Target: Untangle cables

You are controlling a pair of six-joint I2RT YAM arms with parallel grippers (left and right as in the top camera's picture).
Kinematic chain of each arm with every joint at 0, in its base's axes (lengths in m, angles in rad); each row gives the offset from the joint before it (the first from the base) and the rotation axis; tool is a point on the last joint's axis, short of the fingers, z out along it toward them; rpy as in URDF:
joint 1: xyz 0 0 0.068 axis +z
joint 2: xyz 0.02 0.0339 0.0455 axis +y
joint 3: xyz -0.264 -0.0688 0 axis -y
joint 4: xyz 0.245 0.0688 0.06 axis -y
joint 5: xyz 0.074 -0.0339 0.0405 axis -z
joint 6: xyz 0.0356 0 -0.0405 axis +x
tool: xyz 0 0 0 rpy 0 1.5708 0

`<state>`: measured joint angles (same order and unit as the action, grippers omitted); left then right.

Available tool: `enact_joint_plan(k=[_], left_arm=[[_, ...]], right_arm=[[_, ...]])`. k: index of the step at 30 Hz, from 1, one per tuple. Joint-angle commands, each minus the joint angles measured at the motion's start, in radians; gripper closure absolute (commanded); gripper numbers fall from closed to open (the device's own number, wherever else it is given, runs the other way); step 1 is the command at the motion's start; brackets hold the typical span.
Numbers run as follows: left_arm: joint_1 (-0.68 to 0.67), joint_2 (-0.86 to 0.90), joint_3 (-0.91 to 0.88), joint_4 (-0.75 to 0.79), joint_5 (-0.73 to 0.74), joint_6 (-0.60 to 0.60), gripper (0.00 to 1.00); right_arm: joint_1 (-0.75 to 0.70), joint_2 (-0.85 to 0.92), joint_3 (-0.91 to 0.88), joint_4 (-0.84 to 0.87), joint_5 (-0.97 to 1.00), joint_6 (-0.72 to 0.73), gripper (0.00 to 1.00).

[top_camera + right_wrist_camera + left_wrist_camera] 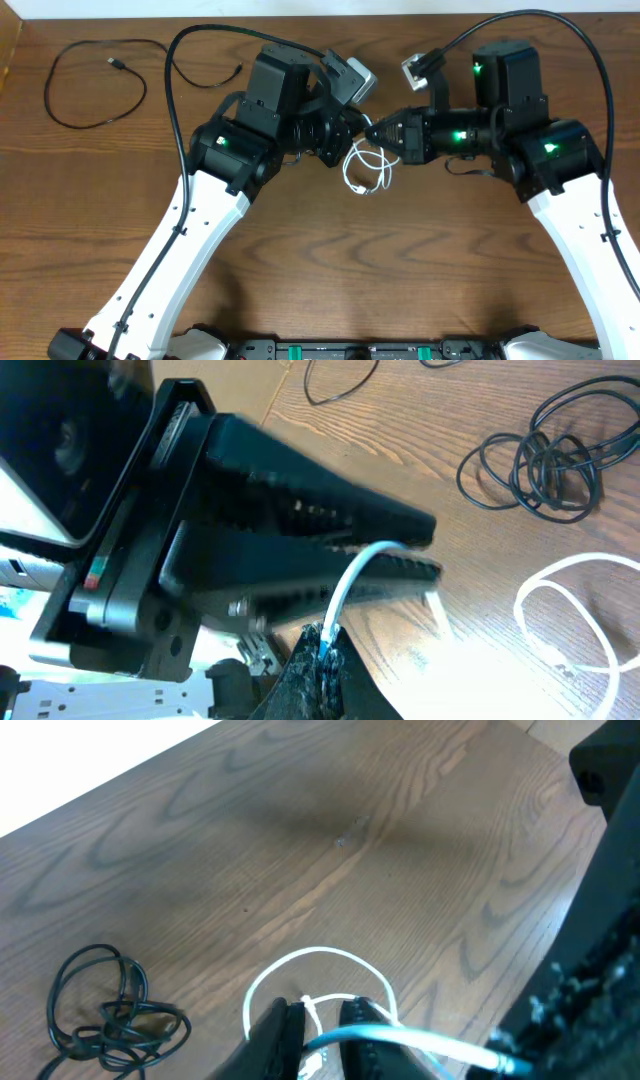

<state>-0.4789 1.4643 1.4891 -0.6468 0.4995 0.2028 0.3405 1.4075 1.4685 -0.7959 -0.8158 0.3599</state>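
Observation:
The white cable hangs in small loops above the wooden table just below where both grippers meet. My left gripper is shut on a strand of it, its loop hanging past the fingertips. My right gripper is shut on the same white cable, a short arc away from the left gripper's fingers. A black cable, still a coiled bundle, lies apart on the wood. Another black cable lies spread in an open loop at the far left.
Thick black arm cables arch over the back of the table. The two arms' bodies crowd the middle back. The table's far edge runs along the top.

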Motion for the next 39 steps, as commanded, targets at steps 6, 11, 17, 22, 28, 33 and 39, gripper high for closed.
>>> enact_joint_plan(k=[6, 11, 17, 22, 28, 33, 39], left_arm=[[0.002, 0.006, 0.013, 0.005, 0.017, 0.005, 0.92], [0.005, 0.001, 0.014, 0.034, 0.016, -0.108, 0.92], [0.043, -0.026, 0.027, 0.117, 0.014, -0.305, 0.93], [0.087, -0.049, 0.034, 0.174, -0.095, -0.372, 0.92], [0.150, -0.056, 0.035, 0.211, -0.251, -0.373, 0.93], [0.247, -0.053, 0.071, 0.324, -0.225, -0.384, 0.93], [0.392, -0.017, 0.174, 0.408, -0.146, -0.425, 0.93]], right_arm=[[-0.030, -0.003, 0.003, -0.005, -0.021, 0.005, 0.92], [-0.039, -0.003, 0.003, -0.043, 0.130, -0.001, 0.31], [-0.039, -0.003, 0.003, -0.153, 0.407, -0.001, 0.01], [-0.039, -0.003, 0.003, -0.200, 0.506, -0.002, 0.01], [-0.040, -0.003, 0.003, -0.225, 0.541, -0.002, 0.01], [-0.040, -0.003, 0.003, -0.233, 0.541, -0.002, 0.01], [-0.040, 0.000, 0.003, -0.229, 0.541, -0.002, 0.01]])
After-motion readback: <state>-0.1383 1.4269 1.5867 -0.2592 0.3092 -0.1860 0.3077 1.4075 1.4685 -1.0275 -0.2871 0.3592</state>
